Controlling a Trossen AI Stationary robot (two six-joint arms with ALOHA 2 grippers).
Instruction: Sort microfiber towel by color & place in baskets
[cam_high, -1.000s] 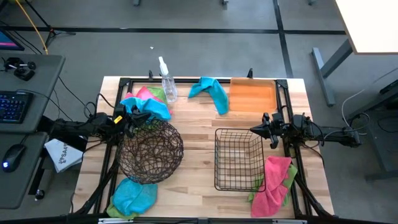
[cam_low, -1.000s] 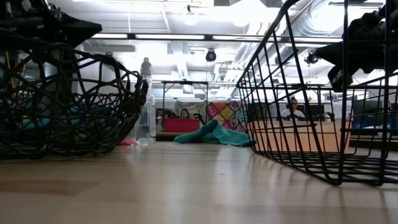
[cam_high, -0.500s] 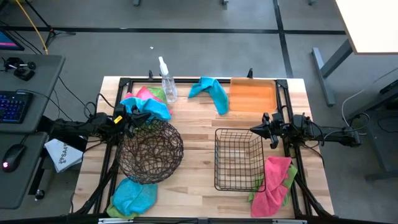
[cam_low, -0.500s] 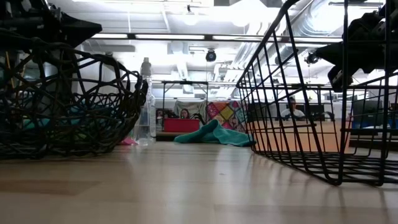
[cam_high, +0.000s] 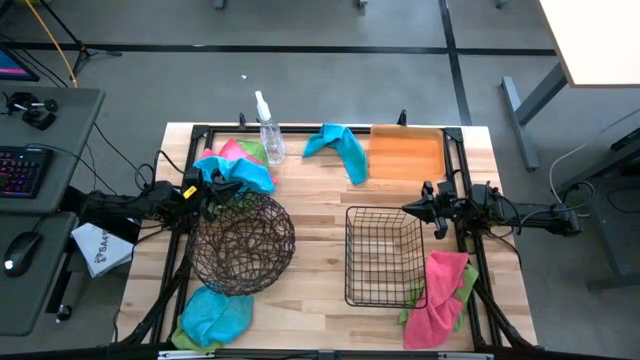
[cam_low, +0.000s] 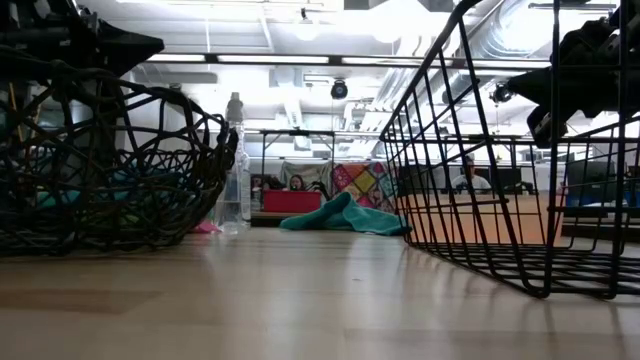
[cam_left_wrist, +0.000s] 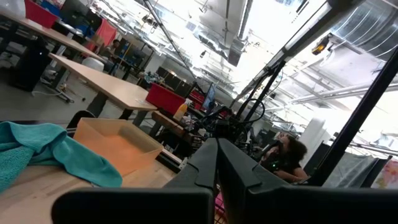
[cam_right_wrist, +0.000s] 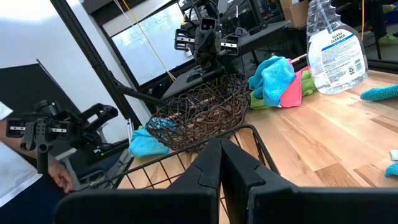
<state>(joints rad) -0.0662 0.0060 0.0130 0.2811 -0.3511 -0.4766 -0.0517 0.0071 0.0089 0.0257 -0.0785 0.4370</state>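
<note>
Both arms hover shut and hold nothing. My left gripper (cam_high: 226, 191) (cam_left_wrist: 217, 163) is over the far left rim of the round dark-brown wire bowl (cam_high: 242, 244), beside a pile of blue, pink and green towels (cam_high: 235, 166). My right gripper (cam_high: 408, 208) (cam_right_wrist: 221, 160) is above the right rim of the square black wire basket (cam_high: 384, 256). A turquoise towel (cam_high: 338, 146) lies crumpled on the table next to the orange tray (cam_high: 405, 152). A blue towel on a green one (cam_high: 213, 316) lies at the near left corner. A pink one on a green one (cam_high: 440, 291) lies at the near right corner.
A clear spray bottle (cam_high: 269, 130) stands at the far edge beside the towel pile. The black table frame (cam_high: 330, 127) runs along the far edge and down both sides. Bare wood shows between the bowl and the basket (cam_high: 320, 220). A desk with a keyboard (cam_high: 22, 170) sits to the left.
</note>
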